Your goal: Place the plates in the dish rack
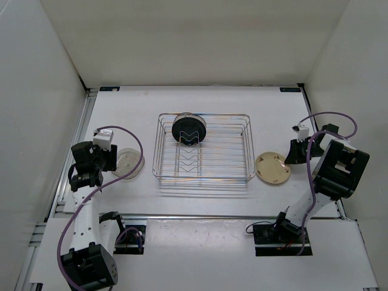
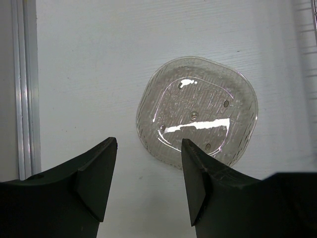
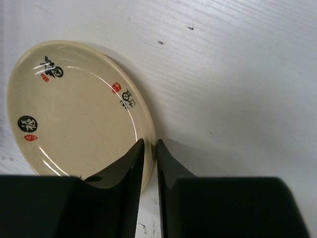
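Observation:
The chrome wire dish rack (image 1: 242, 159) stands mid-table. The glossy black plate (image 1: 189, 130) stands on edge in its back dividers. The clear glass plate (image 1: 128, 161) lies flat to the left of the rack, and it also shows in the left wrist view (image 2: 198, 111). My left gripper (image 1: 114, 159) is open and empty, its fingertips (image 2: 148, 144) just short of the plate's near rim. The cream-yellow plate (image 1: 272, 168) lies to the right of the rack. My right gripper (image 1: 293, 156) is opening at the right rim of the cream-yellow plate (image 3: 74, 109). I cannot make out the white plate.
An aluminium rail (image 2: 22, 89) runs along the table's left edge, close to my left gripper. White walls enclose the table at the back and on both sides. Cables loop from both wrists.

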